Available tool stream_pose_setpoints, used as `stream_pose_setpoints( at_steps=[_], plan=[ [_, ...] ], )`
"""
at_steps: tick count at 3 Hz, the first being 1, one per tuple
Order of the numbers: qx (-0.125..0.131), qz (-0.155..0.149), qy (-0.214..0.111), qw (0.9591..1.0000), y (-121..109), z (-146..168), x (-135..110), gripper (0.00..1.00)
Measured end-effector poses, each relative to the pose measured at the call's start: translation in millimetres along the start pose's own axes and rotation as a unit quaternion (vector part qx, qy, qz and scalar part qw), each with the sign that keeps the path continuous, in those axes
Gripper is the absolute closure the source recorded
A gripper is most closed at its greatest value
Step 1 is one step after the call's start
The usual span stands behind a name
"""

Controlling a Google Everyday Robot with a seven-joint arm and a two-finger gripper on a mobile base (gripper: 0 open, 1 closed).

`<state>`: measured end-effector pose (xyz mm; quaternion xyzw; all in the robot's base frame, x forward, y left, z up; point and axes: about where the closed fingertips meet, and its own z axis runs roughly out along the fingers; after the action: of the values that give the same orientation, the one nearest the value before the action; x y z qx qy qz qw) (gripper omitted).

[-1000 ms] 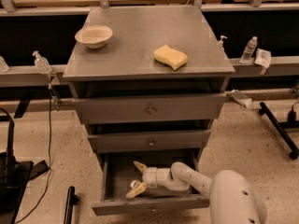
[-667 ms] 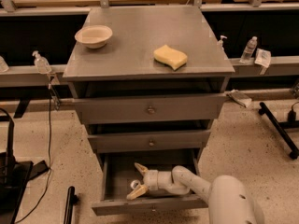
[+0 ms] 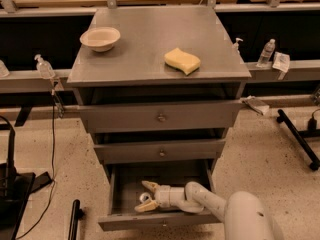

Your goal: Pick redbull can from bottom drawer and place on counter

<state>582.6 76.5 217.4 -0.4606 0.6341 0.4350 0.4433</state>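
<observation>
The bottom drawer [image 3: 125, 221] is pulled open below two shut grey drawers. The redbull can [image 3: 145, 198] stands inside it near the front, and only its shiny round top shows. My gripper [image 3: 144, 196] reaches down into the drawer from the right. Its tan fingers [image 3: 148, 186] are spread open on either side of the can. The white arm [image 3: 240, 214] comes in from the lower right and hides the drawer's right front. The grey counter [image 3: 150, 34] is the cabinet's top.
A yellow sponge [image 3: 182, 60] and a cream bowl [image 3: 100, 38] sit on the counter. A clear water bottle [image 3: 268, 52] stands on the rail at the right, a pump bottle [image 3: 44, 67] at the left. Black stands [image 3: 299, 138] flank the cabinet on the floor.
The white arm has shifted a little left and lower over the drawer's front. The gripper stays at the can with its fingers spread.
</observation>
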Motion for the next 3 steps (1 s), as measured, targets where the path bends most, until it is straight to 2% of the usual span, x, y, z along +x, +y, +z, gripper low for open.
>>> stream_pose_setpoints(
  at_steps=[2,3],
  plan=[
    [0.010,0.006,0.000,0.9999,-1,-6,16,0.23],
    [0.012,0.009,-0.003,0.9999,-1,-9,19,0.44]
  ],
)
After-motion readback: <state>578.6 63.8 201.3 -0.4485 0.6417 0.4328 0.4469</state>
